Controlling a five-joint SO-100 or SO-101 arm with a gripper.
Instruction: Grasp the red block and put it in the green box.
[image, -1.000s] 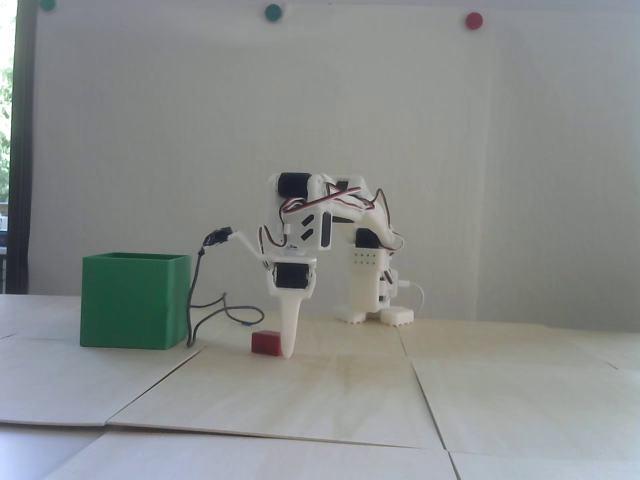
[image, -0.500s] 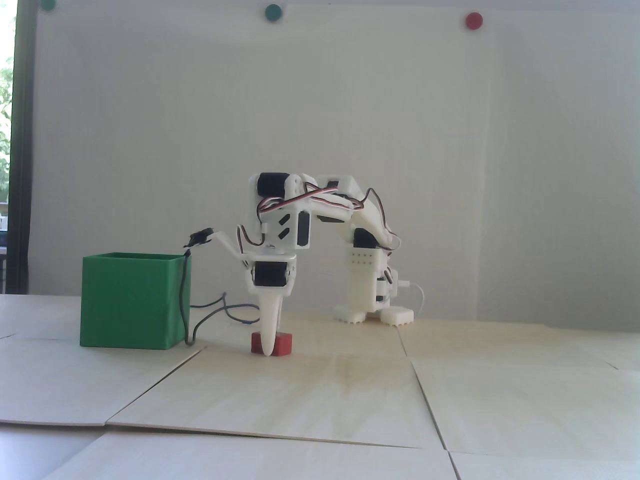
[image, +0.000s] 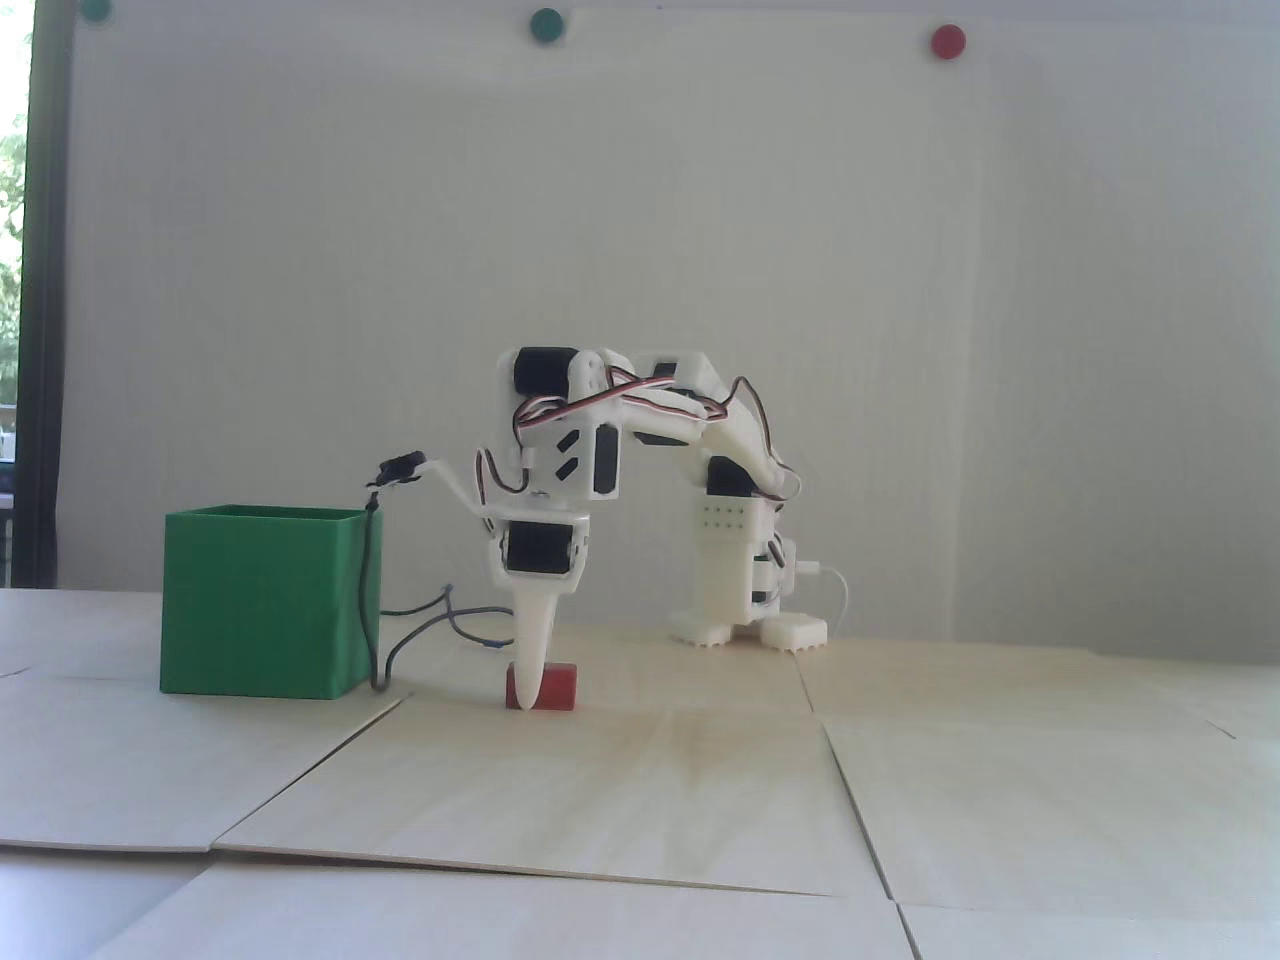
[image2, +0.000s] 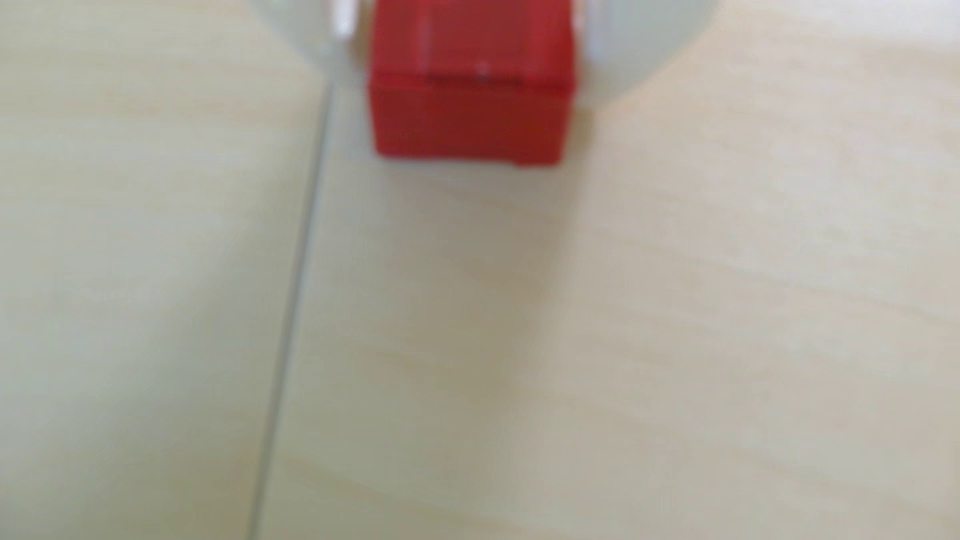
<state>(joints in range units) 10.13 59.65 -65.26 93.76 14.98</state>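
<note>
Three round dots, two green (image: 546, 24) and one red (image: 947, 41), pinned high on the white wall. Dark cable (image: 374, 600) hanging from the wrist, draped against the right wall of the green box (image: 260, 600) in the fixed view. Pale wooden panels (image: 600, 790), seamed. Gripper (image: 528, 700) pointing straight down, tips at the panel, jaws narrow with a white finger on each side of the red block (image2: 467, 98); contact blurred in the wrist view. Block: small, matte, squarish, resting on the panel right of the box, near it and apart. Box: tall, thin-walled, open-topped.
</note>
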